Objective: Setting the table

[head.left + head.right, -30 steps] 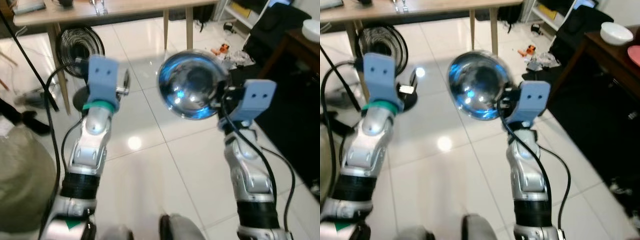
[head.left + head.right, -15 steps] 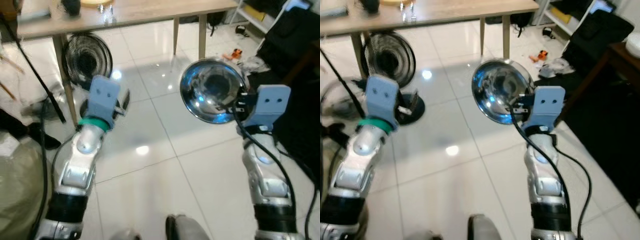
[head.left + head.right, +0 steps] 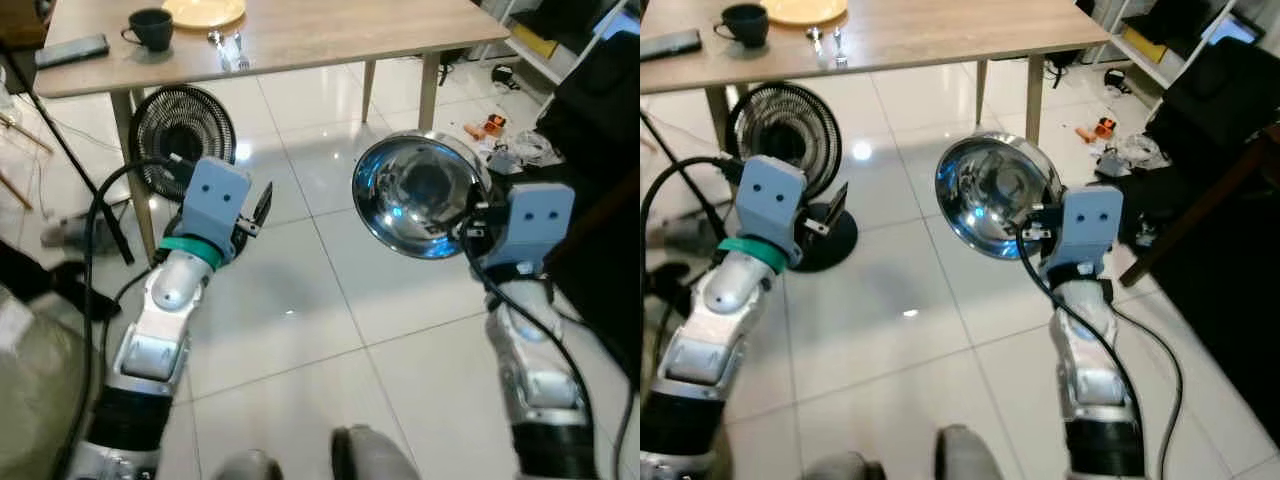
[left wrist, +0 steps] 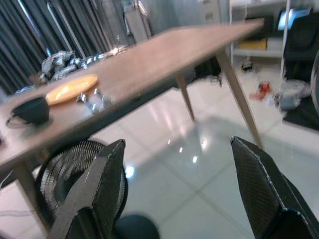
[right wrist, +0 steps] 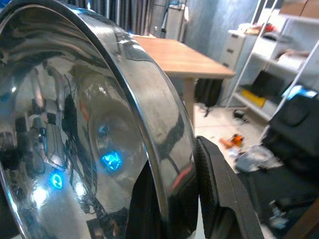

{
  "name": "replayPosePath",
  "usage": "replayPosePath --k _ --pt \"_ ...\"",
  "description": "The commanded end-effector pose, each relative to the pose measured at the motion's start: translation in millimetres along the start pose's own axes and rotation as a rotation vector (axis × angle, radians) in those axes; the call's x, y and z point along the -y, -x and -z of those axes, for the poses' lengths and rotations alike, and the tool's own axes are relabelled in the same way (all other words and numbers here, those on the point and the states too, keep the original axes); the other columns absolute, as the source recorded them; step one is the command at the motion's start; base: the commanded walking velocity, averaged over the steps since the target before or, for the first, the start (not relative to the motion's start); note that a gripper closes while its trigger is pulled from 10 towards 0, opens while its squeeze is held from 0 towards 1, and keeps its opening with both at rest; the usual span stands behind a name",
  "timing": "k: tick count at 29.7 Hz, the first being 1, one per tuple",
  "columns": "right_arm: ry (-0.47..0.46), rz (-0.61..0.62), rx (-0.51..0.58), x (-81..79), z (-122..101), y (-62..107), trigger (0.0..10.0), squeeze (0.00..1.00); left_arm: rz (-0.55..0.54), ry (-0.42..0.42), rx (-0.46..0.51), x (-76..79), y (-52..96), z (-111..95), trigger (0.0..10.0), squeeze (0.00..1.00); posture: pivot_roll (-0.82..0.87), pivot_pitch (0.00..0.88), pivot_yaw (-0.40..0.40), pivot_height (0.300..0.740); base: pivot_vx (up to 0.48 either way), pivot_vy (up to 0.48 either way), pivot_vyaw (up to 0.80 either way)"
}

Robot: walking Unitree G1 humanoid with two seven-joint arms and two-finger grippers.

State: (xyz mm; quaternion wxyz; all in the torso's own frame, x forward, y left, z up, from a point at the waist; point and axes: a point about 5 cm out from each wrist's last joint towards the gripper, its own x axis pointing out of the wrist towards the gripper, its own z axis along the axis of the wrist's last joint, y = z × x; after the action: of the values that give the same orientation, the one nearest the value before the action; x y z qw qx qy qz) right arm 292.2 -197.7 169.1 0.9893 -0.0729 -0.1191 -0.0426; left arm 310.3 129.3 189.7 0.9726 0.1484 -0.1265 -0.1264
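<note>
A shiny steel bowl (image 3: 418,196) hangs in the air on edge, its hollow facing me. My right gripper (image 3: 472,218) is shut on its rim, and one black finger (image 5: 215,195) presses the outer side. My left gripper (image 3: 259,208) is open and holds nothing; its two fingers (image 4: 102,189) stand wide apart above the floor. Ahead is a wooden table (image 3: 350,30) with a yellow plate (image 3: 203,12), a black cup (image 3: 150,27) and cutlery (image 3: 226,46) at its left end.
A dark phone (image 3: 70,50) lies on the table's left end. A round floor fan (image 3: 182,124) stands under that end. Black furniture (image 3: 600,100) and small floor clutter (image 3: 500,135) are on the right. White tiled floor lies between me and the table.
The view has shifted so the table top with plate, cup and cutlery now shows. The bowl stays in my right gripper; the left stays open.
</note>
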Motion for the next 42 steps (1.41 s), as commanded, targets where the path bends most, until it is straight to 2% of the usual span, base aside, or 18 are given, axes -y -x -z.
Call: replayPosePath --k 1,4,8,20,27,33,42 --pt "0.017 -0.011 0.040 1.5 -7 -2.0 10.0 0.00 0.008 -0.009 -0.010 -1.8 1.6 4 10.0 0.00 -0.03 0.000 0.018 0.740 0.465 0.000 0.00" --pt "0.077 -0.068 0.050 6.3 -8 -1.6 10.0 0.00 0.028 -0.006 0.004 -0.6 -1.4 1 10.0 0.00 -0.04 0.000 0.023 0.740 0.465 0.000 0.00" --pt "0.112 -0.131 0.046 5.9 -8 3.1 10.0 0.00 0.041 -0.003 0.007 -2.2 -2.9 0 10.0 0.00 -0.04 0.000 0.018 0.740 0.465 0.000 0.00" --pt "0.129 -0.157 0.053 2.5 -9 5.6 10.0 0.00 0.045 -0.009 0.014 -6.5 -4.1 -1 10.0 0.00 -0.04 0.004 0.021 0.740 0.465 0.000 0.00" --pt "0.046 -0.103 0.059 2.2 -14 -3.5 10.0 0.00 0.039 0.001 0.023 -5.7 -6.0 -4 10.0 0.00 -0.03 0.004 0.016 0.740 0.465 0.000 0.00" --pt "0.027 -0.082 0.051 3.7 -14 -5.4 10.0 0.00 0.038 0.004 0.024 -4.9 -6.2 -4 10.0 0.00 -0.03 0.004 0.016 0.740 0.465 0.000 0.00" --pt "-0.042 0.026 0.032 11.7 -14 -15.0 10.0 0.00 0.032 0.010 0.026 -4.3 -6.1 -5 10.0 0.00 -0.03 0.005 0.011 0.740 0.465 0.000 0.00"
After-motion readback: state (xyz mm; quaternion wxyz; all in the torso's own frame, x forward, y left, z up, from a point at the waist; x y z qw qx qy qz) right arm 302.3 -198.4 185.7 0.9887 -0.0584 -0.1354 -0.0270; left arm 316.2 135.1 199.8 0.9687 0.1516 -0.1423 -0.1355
